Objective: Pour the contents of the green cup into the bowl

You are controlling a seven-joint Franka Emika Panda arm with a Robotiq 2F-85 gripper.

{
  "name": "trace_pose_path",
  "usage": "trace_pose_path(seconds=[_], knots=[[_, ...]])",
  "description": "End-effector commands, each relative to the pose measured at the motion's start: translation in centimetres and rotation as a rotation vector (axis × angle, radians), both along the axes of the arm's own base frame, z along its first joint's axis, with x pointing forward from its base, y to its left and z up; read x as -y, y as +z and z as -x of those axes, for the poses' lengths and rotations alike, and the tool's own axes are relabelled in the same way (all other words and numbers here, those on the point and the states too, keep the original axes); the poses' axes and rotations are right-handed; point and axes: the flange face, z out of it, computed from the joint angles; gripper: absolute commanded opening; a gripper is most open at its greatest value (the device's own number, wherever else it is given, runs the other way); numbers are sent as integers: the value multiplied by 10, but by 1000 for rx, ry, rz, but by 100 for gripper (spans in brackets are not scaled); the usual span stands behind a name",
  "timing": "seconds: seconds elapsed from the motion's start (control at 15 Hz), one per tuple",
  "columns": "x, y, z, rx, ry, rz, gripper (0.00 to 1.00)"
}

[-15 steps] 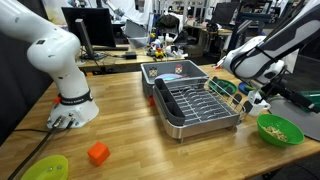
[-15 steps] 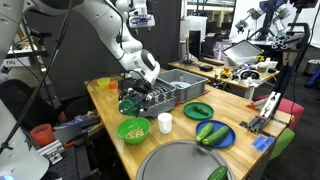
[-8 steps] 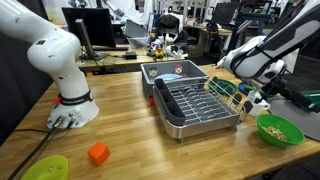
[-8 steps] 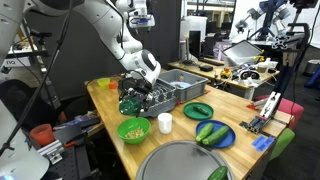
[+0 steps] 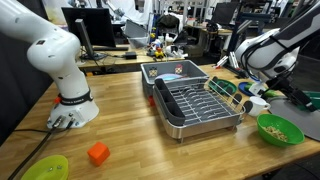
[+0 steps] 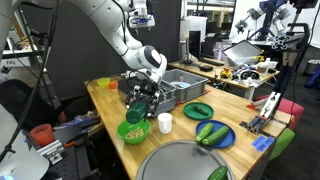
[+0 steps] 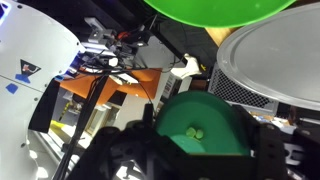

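One slow tilt works best: the tool (image 6: 141, 103) pinches the green cup (image 7: 205, 125); centre its lip over the bowl (image 6: 133, 130).

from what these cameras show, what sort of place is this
Probably a robotics lab: a white robot arm on a wooden workbench, with black computer monitors on desks behind.

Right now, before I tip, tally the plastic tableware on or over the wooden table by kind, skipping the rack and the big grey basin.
Cups: 2, the green cup and a white cup
Bowls: 1, the lime-green bowl
Plates: 2, a green plate and a blue plate
Shallow dishes: 1, a lime-green dish
Total: 6
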Motion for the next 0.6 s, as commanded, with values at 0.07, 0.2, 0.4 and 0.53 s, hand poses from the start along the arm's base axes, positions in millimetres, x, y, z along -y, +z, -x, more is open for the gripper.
trace_pose_path(seconds=[0.07,0.2,0.4,0.53], knots=[[18,15,14,124,4,-192,52],[29,22,21,173,-1,-261,52],[44,35,33,250,4,-364,52],[54,45,42,301,4,-435,52]])
